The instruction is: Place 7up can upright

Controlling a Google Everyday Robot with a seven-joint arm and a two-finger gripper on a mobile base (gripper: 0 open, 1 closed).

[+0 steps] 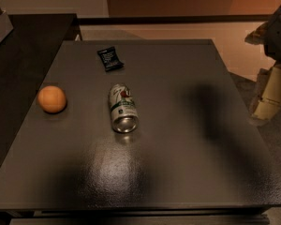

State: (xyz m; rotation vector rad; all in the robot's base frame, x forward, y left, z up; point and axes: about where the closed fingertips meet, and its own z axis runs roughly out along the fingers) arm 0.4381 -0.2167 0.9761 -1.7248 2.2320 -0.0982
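The 7up can [122, 108] lies on its side near the middle of the dark grey table [187, 172]. It is silver-white with a green band and a red dot, and its shiny end faces the front edge. My gripper [269, 97] hangs at the right edge of the view, beyond the table's right side, well apart from the can. It holds nothing that I can see.
An orange ball [52, 99] sits on the table left of the can. A small black packet [110, 59] lies behind the can. A darker table [23, 46] stands at the left, a low wall runs along the back, and a shadow falls right of the can.
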